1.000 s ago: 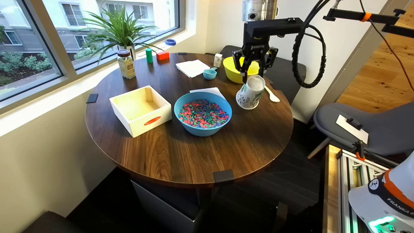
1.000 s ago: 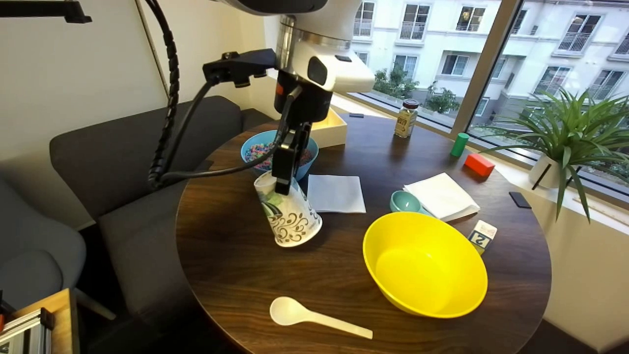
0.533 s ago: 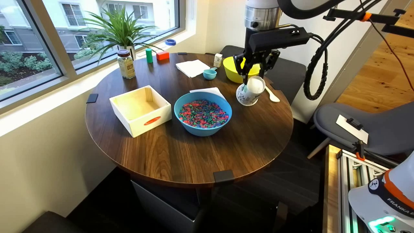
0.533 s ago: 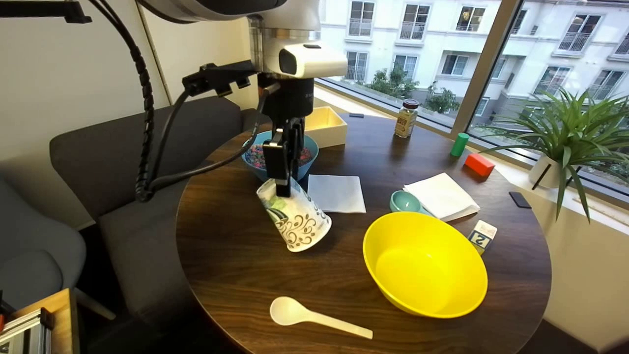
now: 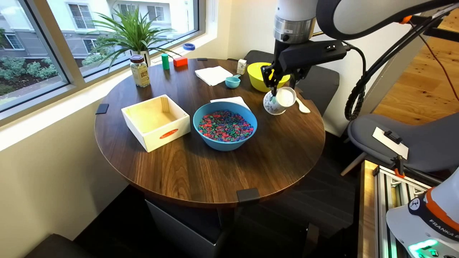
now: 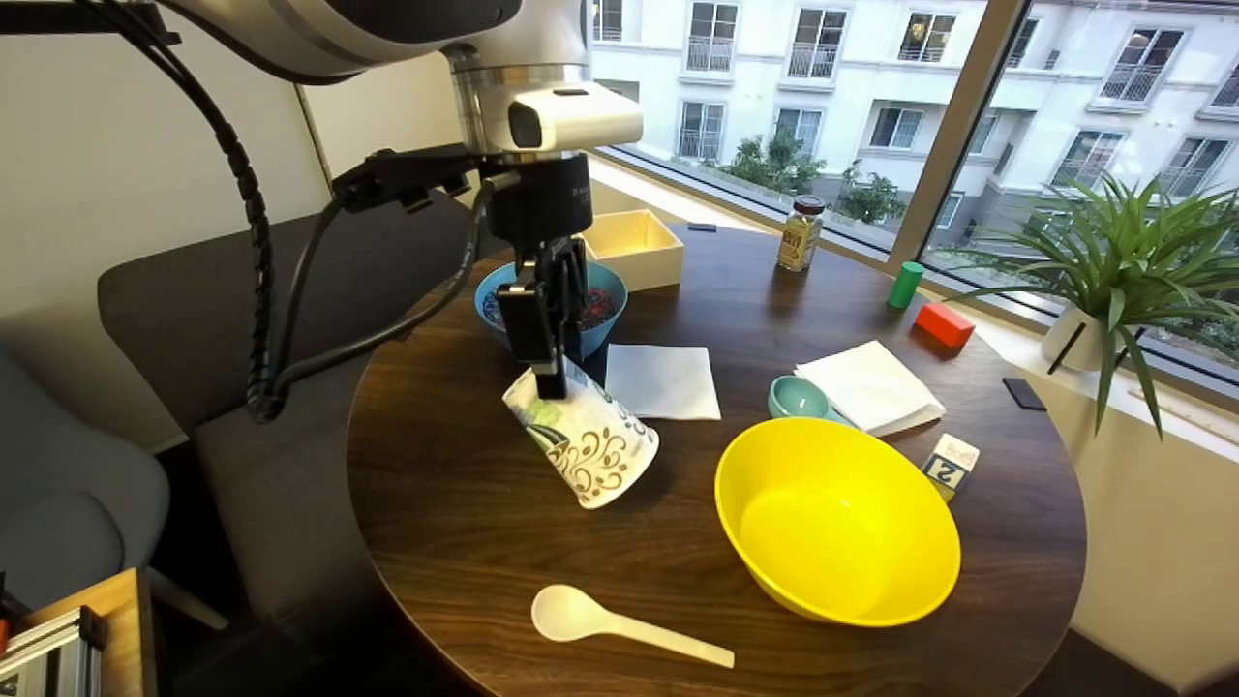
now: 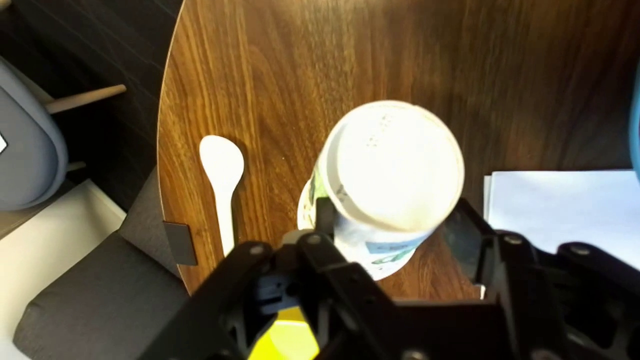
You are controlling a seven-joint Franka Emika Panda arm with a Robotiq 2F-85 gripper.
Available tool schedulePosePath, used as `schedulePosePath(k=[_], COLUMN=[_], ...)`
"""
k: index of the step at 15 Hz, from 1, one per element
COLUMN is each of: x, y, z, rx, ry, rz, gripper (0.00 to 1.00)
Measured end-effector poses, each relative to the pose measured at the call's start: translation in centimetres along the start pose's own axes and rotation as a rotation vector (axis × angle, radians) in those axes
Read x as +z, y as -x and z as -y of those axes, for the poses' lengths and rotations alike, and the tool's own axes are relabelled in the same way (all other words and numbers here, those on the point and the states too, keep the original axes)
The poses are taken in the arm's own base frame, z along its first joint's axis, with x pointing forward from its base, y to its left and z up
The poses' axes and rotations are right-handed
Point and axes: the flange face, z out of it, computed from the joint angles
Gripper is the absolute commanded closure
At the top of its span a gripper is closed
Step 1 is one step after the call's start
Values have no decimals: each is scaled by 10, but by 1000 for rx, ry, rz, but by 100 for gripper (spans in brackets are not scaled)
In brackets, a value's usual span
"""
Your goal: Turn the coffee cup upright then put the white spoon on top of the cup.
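Cup and gripper have shifted: the grip sits slightly lower and the cup leans further over than a second ago. Left to right in the wrist view, the spoon lies on the table, not yet lifted; the cup is mid-turn, mouth low, with the fingers apparently closed on its base end. Righting it and topping it with the spoon remain. The spoon looks pale, smooth, oval-headed; the cup papery, tapered, leaf-printed; the napkin flat, straight-edged.
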Motion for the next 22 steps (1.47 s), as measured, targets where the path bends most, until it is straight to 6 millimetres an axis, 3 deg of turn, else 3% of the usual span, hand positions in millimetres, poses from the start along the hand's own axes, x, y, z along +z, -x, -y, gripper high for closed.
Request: schedulePosePath(k=[2, 14, 18, 22], x=[3, 14, 17, 20], y=[2, -6, -18, -36], z=[0, -5, -17, -42], rx=[3, 24, 59, 79], ry=[12, 1, -2, -58], rz=[-14, -44, -27, 54], gripper=[1, 0, 0, 0])
